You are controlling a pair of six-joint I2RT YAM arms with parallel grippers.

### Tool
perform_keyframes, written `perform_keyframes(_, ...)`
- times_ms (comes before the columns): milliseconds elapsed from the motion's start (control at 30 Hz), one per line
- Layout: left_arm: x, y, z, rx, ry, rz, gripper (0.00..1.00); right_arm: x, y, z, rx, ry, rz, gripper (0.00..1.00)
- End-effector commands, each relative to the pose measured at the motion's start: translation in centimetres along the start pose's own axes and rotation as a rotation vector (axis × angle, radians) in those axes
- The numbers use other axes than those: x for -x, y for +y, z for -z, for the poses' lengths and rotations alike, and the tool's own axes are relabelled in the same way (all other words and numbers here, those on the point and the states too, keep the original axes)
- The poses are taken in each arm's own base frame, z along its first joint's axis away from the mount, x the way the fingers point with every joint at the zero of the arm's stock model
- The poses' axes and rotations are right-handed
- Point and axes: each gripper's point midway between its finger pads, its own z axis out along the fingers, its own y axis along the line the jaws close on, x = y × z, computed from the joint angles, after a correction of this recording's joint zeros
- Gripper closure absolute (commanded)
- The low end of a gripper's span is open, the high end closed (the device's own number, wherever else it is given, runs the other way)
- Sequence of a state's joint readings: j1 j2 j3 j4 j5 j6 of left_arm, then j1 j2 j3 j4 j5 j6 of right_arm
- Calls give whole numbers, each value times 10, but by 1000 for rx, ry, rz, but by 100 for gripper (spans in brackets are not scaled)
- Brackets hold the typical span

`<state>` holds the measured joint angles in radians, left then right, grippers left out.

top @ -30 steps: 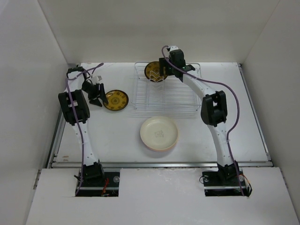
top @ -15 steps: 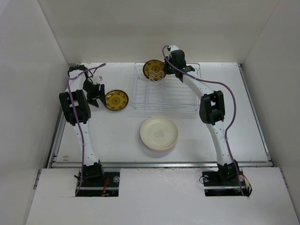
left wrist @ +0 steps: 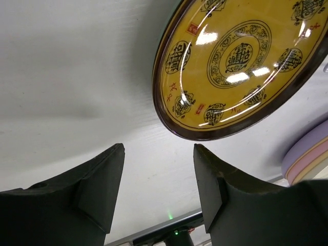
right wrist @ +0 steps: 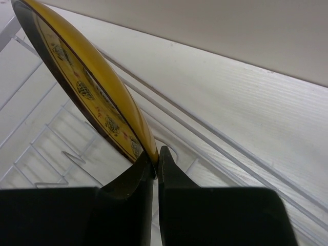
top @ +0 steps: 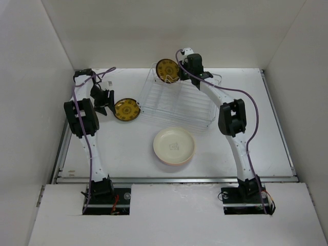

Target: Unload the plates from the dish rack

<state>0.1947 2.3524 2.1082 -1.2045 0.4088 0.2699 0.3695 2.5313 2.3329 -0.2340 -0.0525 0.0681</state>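
A dark brown-and-yellow patterned plate [top: 167, 70] stands on edge above the far left corner of the wire dish rack [top: 177, 102]. My right gripper [top: 179, 72] is shut on its rim. In the right wrist view the gripper [right wrist: 155, 154] pinches the plate's [right wrist: 87, 82] lower edge over the rack wires [right wrist: 51, 148]. A second patterned plate [top: 126, 109] lies flat on the table left of the rack. My left gripper [top: 105, 101] stands open just left of it, holding nothing. The left wrist view shows that plate [left wrist: 241, 61] beyond the open gripper [left wrist: 159, 148].
A cream plate [top: 174, 146] tops a small stack in front of the rack, mid-table. In the left wrist view, lavender and pink rims [left wrist: 310, 154] of that stack show at the right edge. White walls close in the table on three sides.
My right gripper shut on the patterned plate's rim and shifted it slightly. The rack skewed, its left end swinging. The left gripper backed a little away from the flat plate.
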Motion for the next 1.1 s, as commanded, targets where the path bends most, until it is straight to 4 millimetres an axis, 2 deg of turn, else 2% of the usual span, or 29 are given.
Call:
perform_keyframes(0,7,-18,48,25,-105,-71,47,108,2,53,-10,-233,23,100)
perform_keyframes(67,10,-20,55,31,-131,-81,47,121,4,63,-7,-262,24,100)
perform_keyframes(100,10,-20,56,31,-131,-81,47,117,3,61,-9,-253,33,100)
perform_keyframes(133,10,-22,59,33,-140,-84,47,125,4,66,-8,-272,34,100)
perform_keyframes(367,14,-28,69,24,-184,-102,47,128,2,74,-19,-275,52,100)
perform_keyframes(467,16,-39,79,-11,-219,-117,47,137,8,83,7,-290,57,100)
perform_keyframes(500,18,-46,89,-22,-255,-134,47,129,15,82,48,-264,61,100)
perform_keyframes(533,21,-51,97,-35,-280,-155,47,140,22,93,83,-278,67,100)
perform_keyframes(567,24,-61,102,-75,-309,-171,47,135,30,95,125,-259,58,100)
perform_keyframes(600,25,-75,113,-98,-341,-202,42,136,39,101,171,-251,64,100)
perform_keyframes(633,27,-92,118,-147,-367,-247,40,122,61,107,275,-199,62,100)
perform_keyframes(667,30,-98,123,-143,-392,-270,40,114,72,109,321,-168,64,100)
perform_keyframes(700,31,-113,130,-187,-421,-315,38,108,84,113,360,-142,57,100)
perform_keyframes(733,31,-126,142,-202,-458,-352,36,92,106,118,441,-88,49,100)
perform_keyframes(767,33,-142,142,-219,-478,-398,36,90,119,122,493,-78,43,100)
perform_keyframes(833,35,-160,151,-226,-525,-456,35,75,145,131,596,-24,25,100)
perform_keyframes(867,35,-170,148,-236,-529,-473,33,65,165,136,664,9,18,100)
perform_keyframes(900,45,-172,148,-219,-561,-483,33,59,174,138,685,26,10,100)
perform_keyframes(967,52,-173,148,-191,-581,-477,33,45,194,141,732,55,18,100)
perform_keyframes(1033,55,-173,143,-178,-579,-464,33,38,202,144,755,76,8,100)
perform_keyframes(1067,58,-167,133,-174,-556,-437,33,36,213,148,779,85,6,100)
